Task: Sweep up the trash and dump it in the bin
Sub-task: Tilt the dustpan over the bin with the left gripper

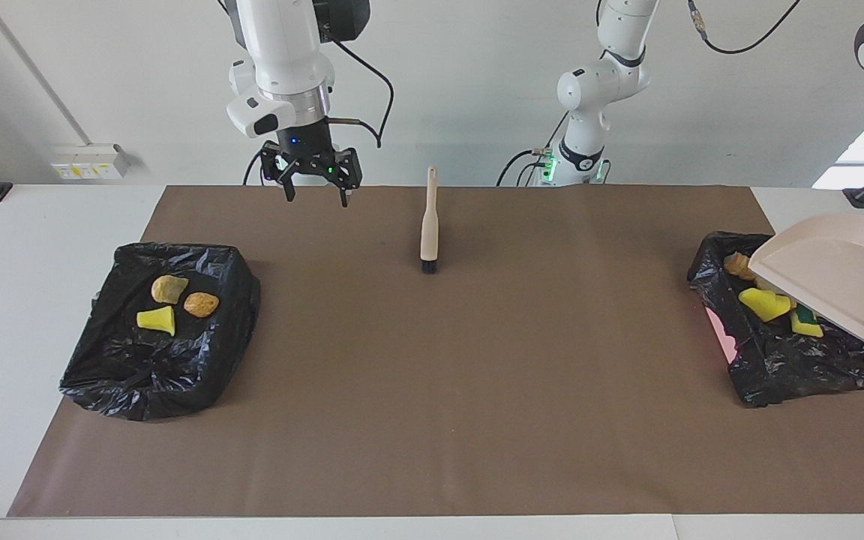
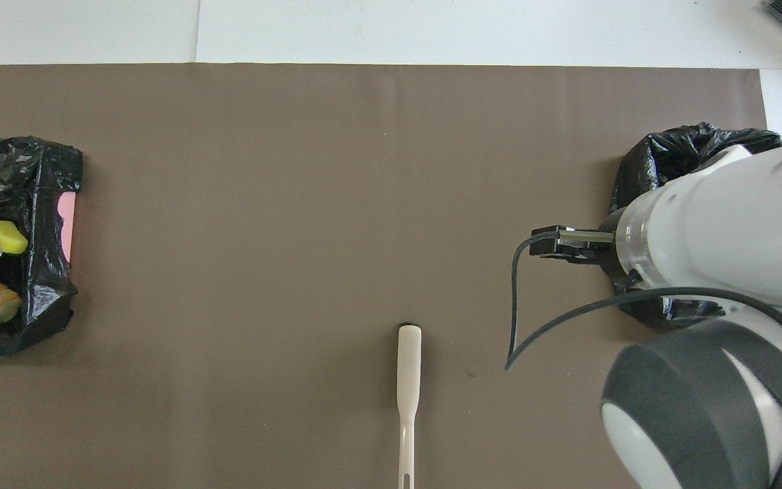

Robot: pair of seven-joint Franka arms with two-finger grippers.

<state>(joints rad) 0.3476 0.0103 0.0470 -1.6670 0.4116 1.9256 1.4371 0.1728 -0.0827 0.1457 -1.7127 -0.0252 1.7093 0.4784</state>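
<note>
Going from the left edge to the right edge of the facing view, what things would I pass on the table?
Black-lined bin holding three trash lumps → open right end effector hanging above the mat → brush → second black-lined bin with more trash → dustpan tilted over it.

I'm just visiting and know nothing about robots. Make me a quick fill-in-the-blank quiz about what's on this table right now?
1. The brush lies on the brown ____.
2. The dustpan is tilted over a bin lined with a ____ bag.
3. The bin at the right arm's end holds ____ lumps of trash.
4. The right gripper holds ____.

Missing words: mat; black; three; nothing
</note>
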